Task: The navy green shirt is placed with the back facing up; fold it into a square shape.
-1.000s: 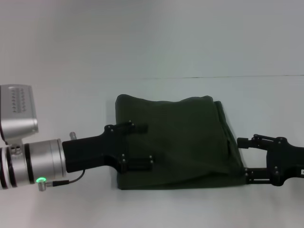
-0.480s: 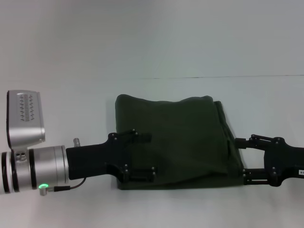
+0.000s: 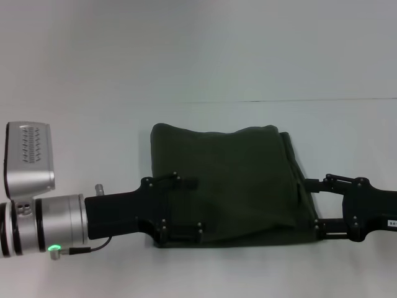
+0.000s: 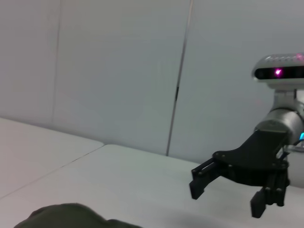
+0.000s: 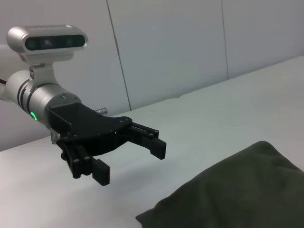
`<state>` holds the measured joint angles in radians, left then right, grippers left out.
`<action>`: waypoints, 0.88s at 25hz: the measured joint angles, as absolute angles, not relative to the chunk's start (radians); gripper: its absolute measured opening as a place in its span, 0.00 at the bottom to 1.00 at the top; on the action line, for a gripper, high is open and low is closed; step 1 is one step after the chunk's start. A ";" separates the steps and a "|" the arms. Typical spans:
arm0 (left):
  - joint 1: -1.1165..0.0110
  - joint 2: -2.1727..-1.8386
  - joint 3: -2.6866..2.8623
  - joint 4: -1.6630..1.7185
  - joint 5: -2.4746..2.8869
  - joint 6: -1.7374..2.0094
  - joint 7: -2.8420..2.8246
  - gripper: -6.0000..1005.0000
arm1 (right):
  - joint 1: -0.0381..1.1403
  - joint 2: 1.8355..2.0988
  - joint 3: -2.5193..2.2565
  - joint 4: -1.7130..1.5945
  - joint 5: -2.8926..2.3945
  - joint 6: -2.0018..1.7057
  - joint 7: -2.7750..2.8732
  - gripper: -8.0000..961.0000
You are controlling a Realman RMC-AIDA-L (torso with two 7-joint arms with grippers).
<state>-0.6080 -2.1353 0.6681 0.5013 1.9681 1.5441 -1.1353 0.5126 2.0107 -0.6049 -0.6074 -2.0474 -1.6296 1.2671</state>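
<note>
The shirt (image 3: 226,186) is laid folded into a rough square on a white table (image 3: 93,130), backed by pale wall panels (image 4: 118,71). The left gripper (image 3: 184,207) and right gripper (image 3: 315,203) are held released at its near corners.

The navy green shirt (image 3: 229,186) lies flat on the white table (image 3: 205,118), folded into a thick shape that is almost square. It is dark green and plain on top, with no letters showing. Its right side shows stacked layers of cloth, and soft creases run across the near part
</note>
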 joint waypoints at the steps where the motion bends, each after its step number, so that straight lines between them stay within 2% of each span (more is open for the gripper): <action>1: -0.608 -2.135 0.668 0.501 1.968 1.548 -1.135 0.93 | 0.513 2.011 -0.605 -0.607 -2.047 -1.630 1.267 0.95; 22: -0.595 -2.135 0.670 0.502 1.968 1.558 -1.135 0.93 | 0.517 2.011 -0.604 -0.607 -2.047 -1.631 1.263 0.95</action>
